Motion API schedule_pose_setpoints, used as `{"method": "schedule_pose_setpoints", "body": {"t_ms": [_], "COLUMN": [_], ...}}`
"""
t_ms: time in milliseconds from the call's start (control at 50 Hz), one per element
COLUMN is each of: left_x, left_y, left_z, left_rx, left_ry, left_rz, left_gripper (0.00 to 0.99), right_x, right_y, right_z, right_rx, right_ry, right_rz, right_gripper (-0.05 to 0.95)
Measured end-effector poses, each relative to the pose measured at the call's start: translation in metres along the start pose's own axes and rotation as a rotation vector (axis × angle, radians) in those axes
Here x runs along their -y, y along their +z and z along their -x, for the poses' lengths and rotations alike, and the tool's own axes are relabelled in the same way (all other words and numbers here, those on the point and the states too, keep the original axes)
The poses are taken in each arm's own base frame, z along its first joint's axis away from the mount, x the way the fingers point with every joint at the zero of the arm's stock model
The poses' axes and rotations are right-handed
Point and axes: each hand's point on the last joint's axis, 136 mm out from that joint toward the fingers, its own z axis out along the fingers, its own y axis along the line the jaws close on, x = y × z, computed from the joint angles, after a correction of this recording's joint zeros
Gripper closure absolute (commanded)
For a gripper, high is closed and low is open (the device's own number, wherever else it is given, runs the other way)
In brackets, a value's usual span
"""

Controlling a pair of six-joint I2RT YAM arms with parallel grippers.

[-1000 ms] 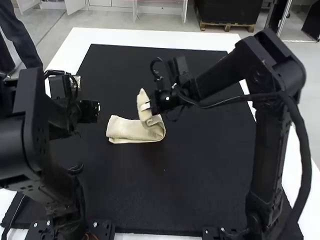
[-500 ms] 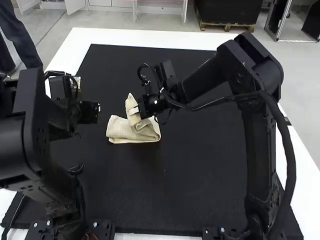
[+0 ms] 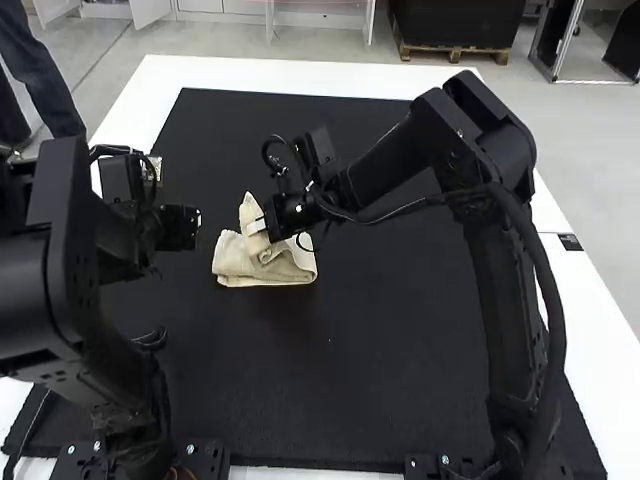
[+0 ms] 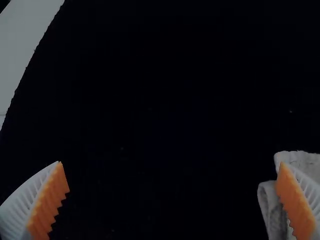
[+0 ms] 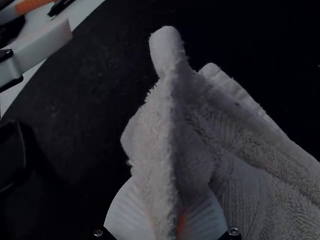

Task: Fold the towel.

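Over the last second, the right end effector [image 3: 258, 226] had travelled toward the high view's left, taking the raised end [image 3: 251, 207] of the towel [image 3: 292, 267] with it. That end now stood over the part that lay flat, whereas 1 second earlier it had risen near the cloth's right-hand side. The right edge of the towel had drawn in as well, so the bundle looked shorter and more bunched around the grip. Its left edge had stayed put.

The right end effector was closed on the towel, with a thick ridge of terry pinched between its 2 white ribbed fingers [image 5: 129, 210]. The left end effector [image 4: 171, 163] had its 2 fingers spread wide and held nothing, and the left arm [image 3: 60, 270] had not moved.

The towel sat on the black mat [image 3: 360, 350] that covered most of the worktop [image 3: 300, 73], between the 2 arms and nearer the left arm.

For the task, this looked like the closing part of a fold: the end probably needed to be laid down and let go. Because the cloth had pulled in with the grip, the layers could well have ended up crumpled, and some flattening might have been called for.
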Motion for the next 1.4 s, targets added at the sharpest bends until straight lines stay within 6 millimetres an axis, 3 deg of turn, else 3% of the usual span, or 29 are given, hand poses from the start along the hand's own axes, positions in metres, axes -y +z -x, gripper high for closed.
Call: {"method": "schedule_pose_setpoints", "body": {"t_ms": [40,140,280,320,340,360,400,420,620,1020,1300,1400], "left_x": [0.000,0.000,0.000,0.000,0.000,0.000,0.000,0.000,0.000,-0.001,-0.001,-0.001], "left_y": [0.000,0.000,0.000,0.000,0.000,0.000,0.000,0.000,0.000,0.000,0.000,0.000], "left_z": [0.000,0.001,0.001,0.002,0.002,0.002,0.003,0.003,0.003,0.006,0.008,0.009], "left_rx": [0.000,0.004,0.005,0.007,0.008,0.009,0.010,0.011,0.013,0.026,0.034,0.037], "left_ry": [0.000,0.001,0.001,0.001,0.002,0.002,0.002,0.002,0.003,0.005,0.007,0.008], "left_rz": [0.000,0.001,0.001,0.001,0.001,0.001,0.002,0.002,0.002,0.004,0.005,0.005], "left_gripper": [0.025,0.025,0.025,0.025,0.025,0.025,0.025,0.025,0.025,0.025,0.025,0.025], "right_x": [0.000,-0.002,-0.005,-0.005,-0.005,-0.005,-0.006,-0.007,-0.015,-0.013,0.014,0.020], "right_y": [0.001,0.000,0.000,0.000,0.000,0.000,0.000,0.000,-0.002,0.000,0.021,0.025], "right_z": [0.001,0.005,0.014,0.016,0.017,0.018,0.019,0.019,0.024,0.023,-0.031,-0.039], "right_rx": [0.003,0.018,0.036,0.041,0.044,0.046,0.047,0.049,0.065,0.090,0.038,0.042], "right_ry": [0.002,0.005,0.011,0.010,0.010,0.009,0.008,0.009,0.004,-0.026,0.009,0.006], "right_rz": [0.001,0.009,0.018,0.019,0.019,0.020,0.021,0.025,0.081,0.103,0.089,0.089], "right_gripper": [0.60,0.16,0.02,0.05,0.13,0.30,0.81,0.86,0.88,0.88,0.88,0.88]}}
